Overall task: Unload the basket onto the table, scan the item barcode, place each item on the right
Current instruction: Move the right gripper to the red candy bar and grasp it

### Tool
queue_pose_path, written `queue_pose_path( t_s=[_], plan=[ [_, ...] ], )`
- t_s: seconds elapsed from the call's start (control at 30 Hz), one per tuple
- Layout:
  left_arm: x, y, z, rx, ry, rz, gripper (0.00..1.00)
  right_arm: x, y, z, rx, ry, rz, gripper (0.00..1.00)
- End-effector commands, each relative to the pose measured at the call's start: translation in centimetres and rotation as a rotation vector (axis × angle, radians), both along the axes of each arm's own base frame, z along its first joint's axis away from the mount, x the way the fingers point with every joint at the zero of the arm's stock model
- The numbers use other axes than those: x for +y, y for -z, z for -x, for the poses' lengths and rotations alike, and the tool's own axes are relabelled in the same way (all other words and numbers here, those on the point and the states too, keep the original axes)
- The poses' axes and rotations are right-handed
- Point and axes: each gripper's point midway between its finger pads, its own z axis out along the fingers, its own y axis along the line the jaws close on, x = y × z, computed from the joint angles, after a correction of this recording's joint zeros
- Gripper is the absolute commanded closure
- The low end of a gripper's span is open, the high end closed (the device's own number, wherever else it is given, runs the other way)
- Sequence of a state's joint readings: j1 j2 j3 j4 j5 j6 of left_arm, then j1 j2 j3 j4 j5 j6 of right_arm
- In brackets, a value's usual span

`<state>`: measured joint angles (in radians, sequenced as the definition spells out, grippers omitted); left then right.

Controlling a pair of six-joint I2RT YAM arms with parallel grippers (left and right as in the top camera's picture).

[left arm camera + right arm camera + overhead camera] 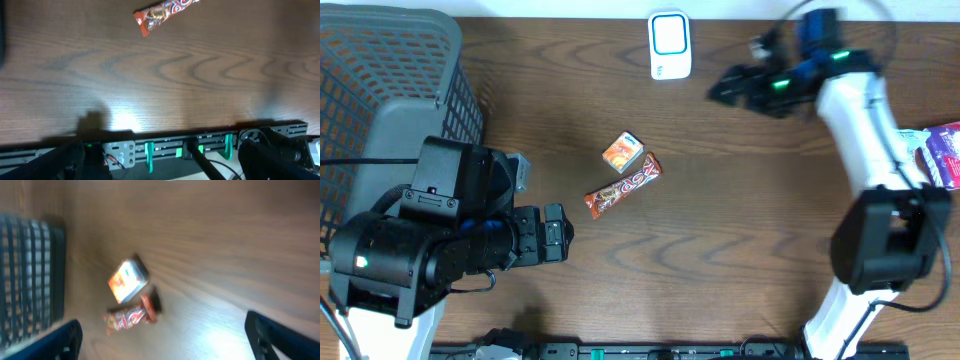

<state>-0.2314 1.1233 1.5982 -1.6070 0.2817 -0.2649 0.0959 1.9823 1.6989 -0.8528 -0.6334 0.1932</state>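
A small orange box [622, 152] and a red candy bar [623, 187] lie side by side mid-table. A white scanner-like device [670, 45] sits at the far edge. My left gripper [555, 233] is raised high at the left, open and empty, a short way from the candy bar [165, 10], which shows at the top of its wrist view. My right gripper [728, 86] hovers at the far right near the white device, open and empty. Its blurred wrist view shows the box [127, 279] and candy bar [131, 316] ahead of its fingers [280, 340].
A grey mesh basket [380, 80] fills the far left corner and shows as dark bars [30, 275] in the right wrist view. A purple packet [945, 150] lies at the right edge. A rail with green clips [175, 147] runs along the table's near edge.
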Motion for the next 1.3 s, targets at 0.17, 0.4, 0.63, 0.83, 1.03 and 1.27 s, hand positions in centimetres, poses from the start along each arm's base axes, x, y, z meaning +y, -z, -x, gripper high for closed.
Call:
queue_pose_path(
  t_s=[0.17,0.4,0.63,0.83,1.03,1.27],
  plan=[
    [0.3,0.0,0.3,0.009,-0.004,-0.009,0.02,9.6,5.0,3.1,0.116,0.039,-0.074,0.01],
    [0.3,0.0,0.3,0.009,-0.004,-0.009,0.02,13.0,6.9,6.2,0.345,0.226,-0.082,0.07],
    [0.3,0.0,0.3,0.009,-0.004,-0.009,0.02,16.1,6.6,8.8,0.451,0.226,-0.121,0.27],
    [0.3,0.0,0.3,0.009,-0.004,-0.009,0.02,17.7,7.6,11.2,0.513,0.266,-0.061,0.29],
    [0.3,0.0,0.3,0.009,-0.004,-0.009,0.02,17.2,9.6,12.6,0.514,0.455,0.087,0.27],
    [0.3,0.0,0.3,0.009,-0.004,-0.009,0.02,17.5,10.3,12.9,0.381,0.572,0.187,0.29]
  ],
)
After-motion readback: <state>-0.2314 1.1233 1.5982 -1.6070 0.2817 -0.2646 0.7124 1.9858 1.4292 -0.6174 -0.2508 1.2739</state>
